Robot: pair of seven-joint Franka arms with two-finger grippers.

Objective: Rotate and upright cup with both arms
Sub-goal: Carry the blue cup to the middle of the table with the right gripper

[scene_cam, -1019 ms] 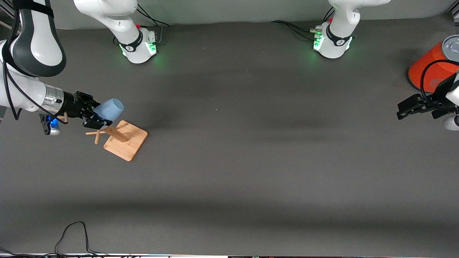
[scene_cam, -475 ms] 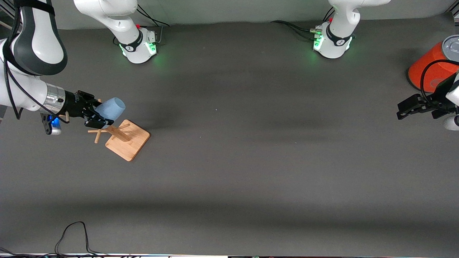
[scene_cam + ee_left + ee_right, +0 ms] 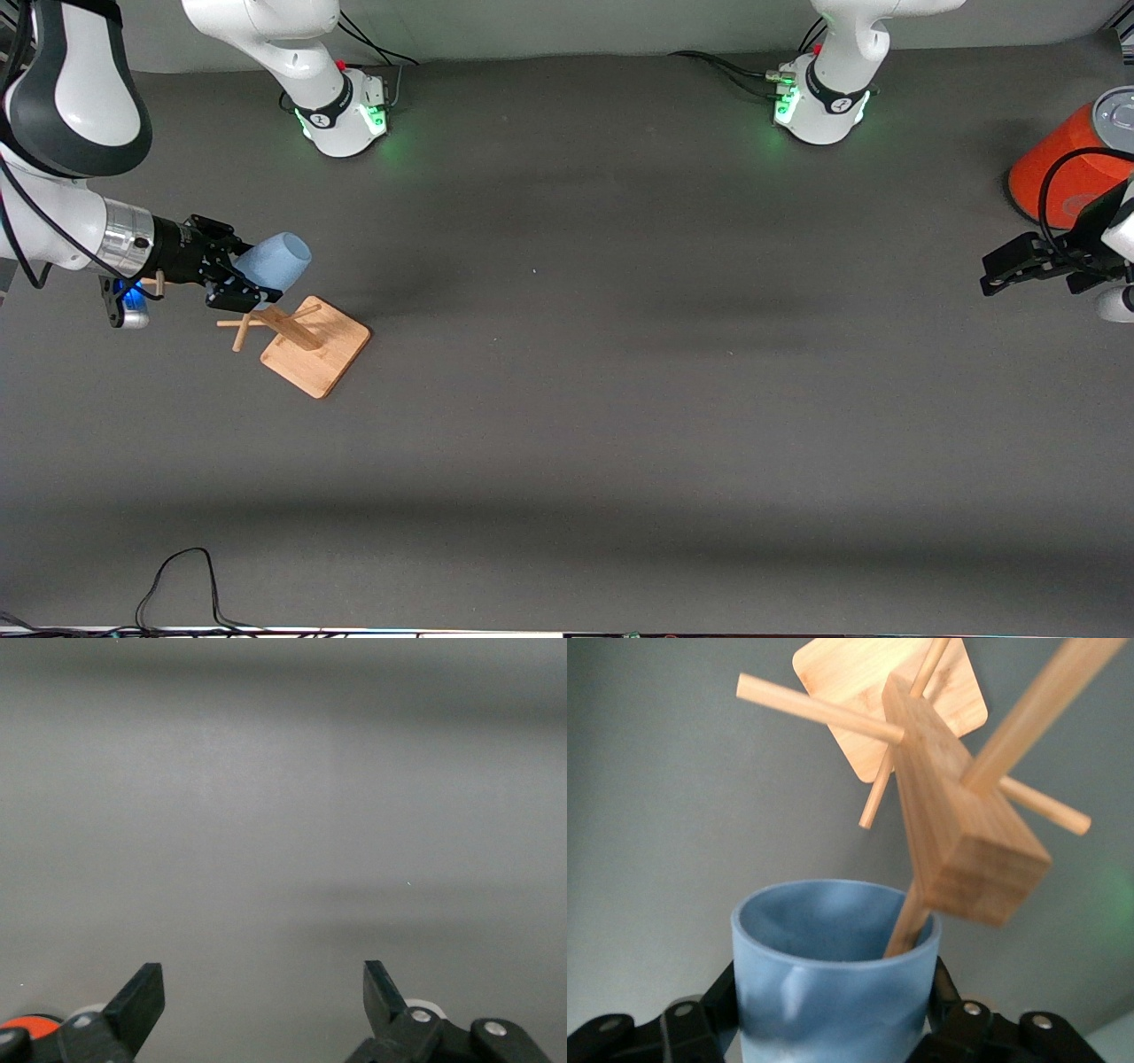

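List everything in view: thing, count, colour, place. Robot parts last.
cup: one, light blue, held in the right end effector, over the rack, one peg inside its mouth
wooden rack: one, tan, square base with pegs, toward the right arm's end of the table
can: one, orange with grey lid, at the left arm's end
cable: one, black, at the table edge nearest the front camera
right end effector: black, shut on the cup
left end effector: black, open, waiting beside the can

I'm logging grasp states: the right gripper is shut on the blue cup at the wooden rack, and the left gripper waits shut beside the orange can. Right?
Not quite. The left gripper waits with its jaws open and empty, as the left wrist view shows. The rest holds: the right gripper is shut on the cup at the wooden rack, and the left waits beside the orange can.
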